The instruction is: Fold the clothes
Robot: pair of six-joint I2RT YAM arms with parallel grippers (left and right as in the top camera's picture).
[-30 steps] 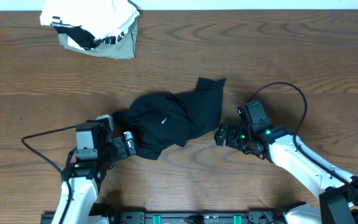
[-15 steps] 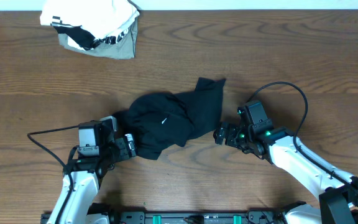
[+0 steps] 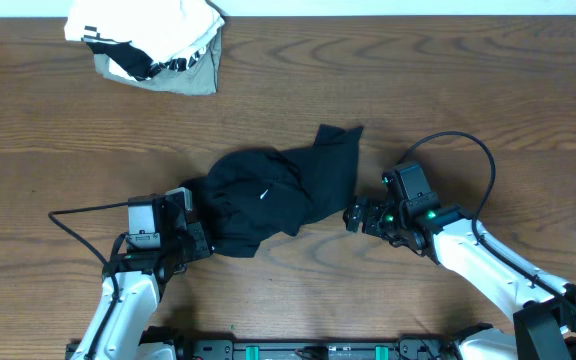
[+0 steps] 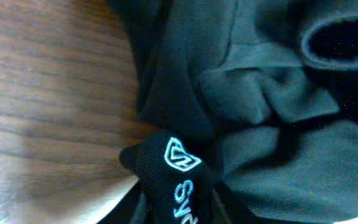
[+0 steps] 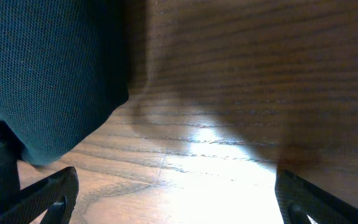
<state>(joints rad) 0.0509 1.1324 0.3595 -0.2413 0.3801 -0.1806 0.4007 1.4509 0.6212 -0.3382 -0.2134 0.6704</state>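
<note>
The clothes (image 3: 288, 180) are a black garment lying crumpled mid-table, a small white logo (image 3: 265, 194) on top. My left gripper (image 3: 198, 238) is at the garment's lower left edge, shut on the fabric. In the left wrist view a black band with a pale printed emblem (image 4: 179, 158) runs back between the jaws, with bunched black cloth (image 4: 260, 93) beyond. My right gripper (image 3: 353, 217) rests at the garment's right edge. Its fingertips (image 5: 48, 196) stand wide apart over bare wood, open, with the cloth (image 5: 48, 74) just ahead on the left.
A white-and-grey bundle (image 3: 153, 45) with striped trim lies at the far left corner, near the table's back edge (image 3: 368, 12). Black cables (image 3: 73, 225) loop beside the left arm and over the right arm (image 3: 468, 150). Wooden tabletop (image 3: 468, 80) surrounds the garment.
The left gripper slid right onto the garment's lower left edge and closed on the fabric. The right arm and the garment's shape stayed the same.
</note>
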